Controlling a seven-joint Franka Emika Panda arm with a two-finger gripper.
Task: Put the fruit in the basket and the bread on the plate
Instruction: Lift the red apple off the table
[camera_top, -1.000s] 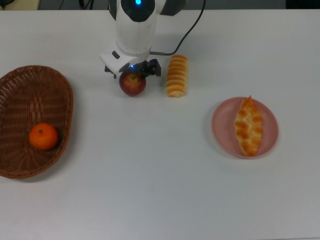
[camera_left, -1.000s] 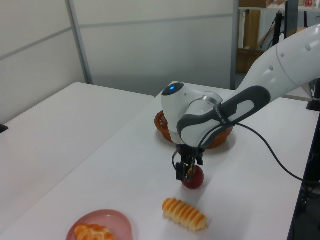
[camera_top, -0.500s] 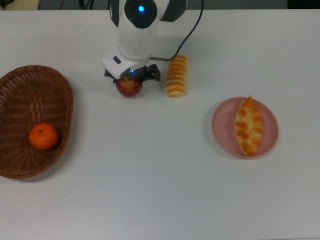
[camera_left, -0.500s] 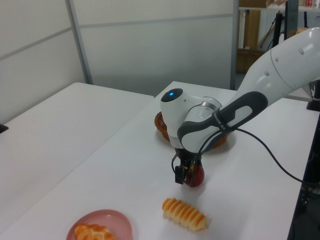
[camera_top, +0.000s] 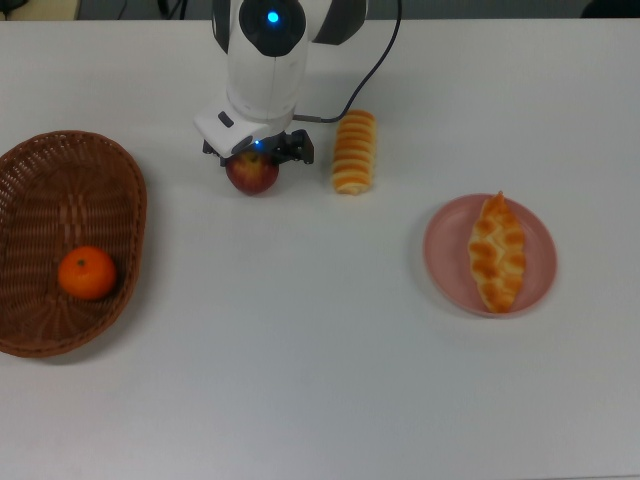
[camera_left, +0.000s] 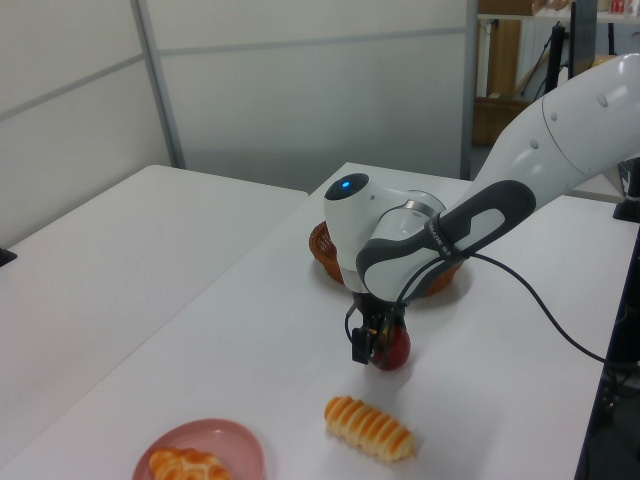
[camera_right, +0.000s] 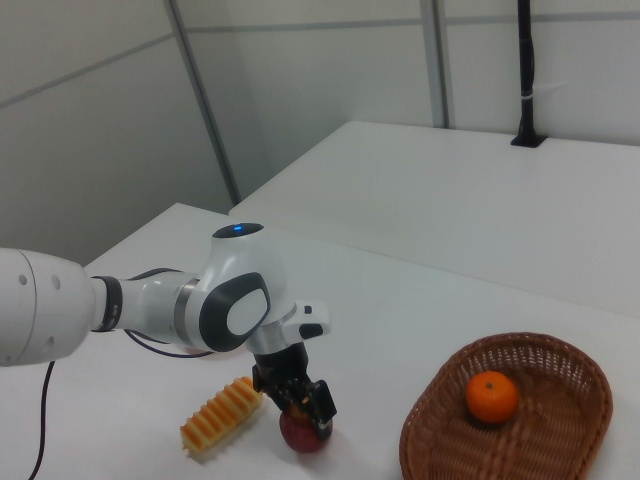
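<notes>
A: Red and yellow, the apple sits pinched in our gripper, the fingers clamped on its upper half. In the right view it sits on the white table.

B: Then the step in hand is the carry to the wicker basket, at the top view's left, where the mandarin already lies.

A: Yes. We judge we should raise the apple enough to pass over the woven rim, because a low sweep could catch it on the wicker.

B: And the grip is high on a round, smooth fruit, so a jerk could roll it out. We should move steadily.

A: We should also aim for the bare weave beside the mandarin, not on top of it, and release low so it does not bounce.

B: The ridged roll lies just beside the apple on the top view's right, apart from it. Our path goes the other way, so it should stay undisturbed.

A: The braided pastry is on the pink plate, so the roll comes afterwards.
</notes>
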